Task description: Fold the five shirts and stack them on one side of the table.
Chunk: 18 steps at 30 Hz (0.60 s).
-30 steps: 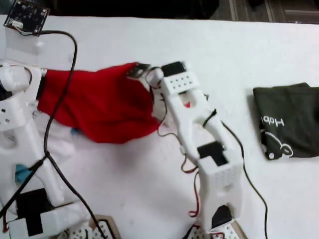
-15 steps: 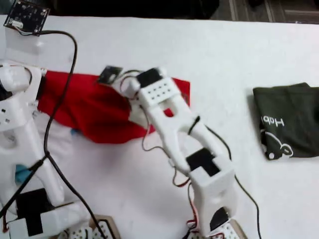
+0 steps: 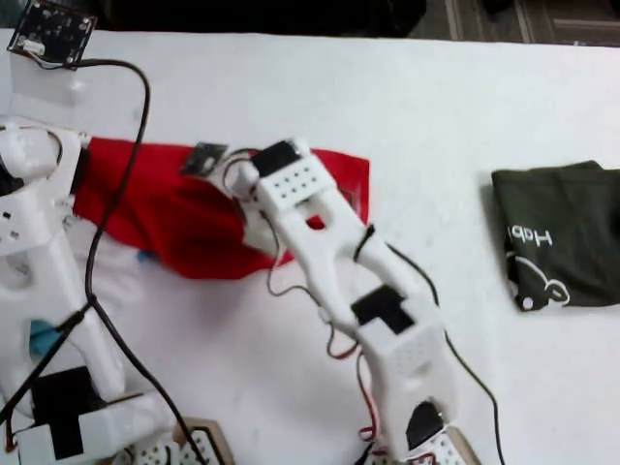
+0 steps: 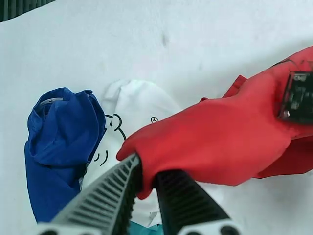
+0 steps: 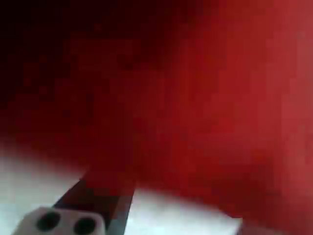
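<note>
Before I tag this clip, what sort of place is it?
Likely a robotics lab bench: a white table with a left arm and right arm trailing loose cables, plus a red shirt and a folded dark shirt as practice material.

We see open white tabletop (image 3: 436,194) between the crumpled red cloth shirt (image 3: 184,218) and the folded dark green shirt (image 3: 562,232); the white plastic right arm (image 3: 329,252) and a black cable (image 3: 147,97) overlie the red one.

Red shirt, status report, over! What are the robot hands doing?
Left gripper shut on red cloth shirt edge. Right gripper close over the shirt. Not folded yet. White shirt partly under it, crumpled blue shirt alongside.
</note>
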{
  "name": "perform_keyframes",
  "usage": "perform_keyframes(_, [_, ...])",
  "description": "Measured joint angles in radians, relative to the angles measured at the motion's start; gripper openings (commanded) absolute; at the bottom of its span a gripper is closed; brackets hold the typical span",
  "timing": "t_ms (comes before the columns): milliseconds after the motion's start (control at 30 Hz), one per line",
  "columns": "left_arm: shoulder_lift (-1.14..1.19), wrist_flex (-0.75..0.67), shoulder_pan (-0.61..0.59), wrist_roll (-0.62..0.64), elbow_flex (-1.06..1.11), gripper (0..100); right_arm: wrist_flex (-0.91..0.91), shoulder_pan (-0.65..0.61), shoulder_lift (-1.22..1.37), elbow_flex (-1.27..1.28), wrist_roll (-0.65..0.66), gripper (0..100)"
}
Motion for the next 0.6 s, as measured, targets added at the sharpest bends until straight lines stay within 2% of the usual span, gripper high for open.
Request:
perform_keyframes(167, [0.0, 0.0, 0.0, 0.0, 0.0, 2, -0.078, 0.058, 0.091, -0.126, 0.0, 36.2])
perform_keyframes(433, [0.0, 0.0, 0.0, 0.0, 0.0, 2, -0.091, 0.095, 0.249, -0.313, 0.0, 36.2])
perform_keyframes(600, [0.0, 0.0, 0.0, 0.0, 0.0, 2, 0.015, 0.092, 0.27, -0.377, 0.0, 36.4])
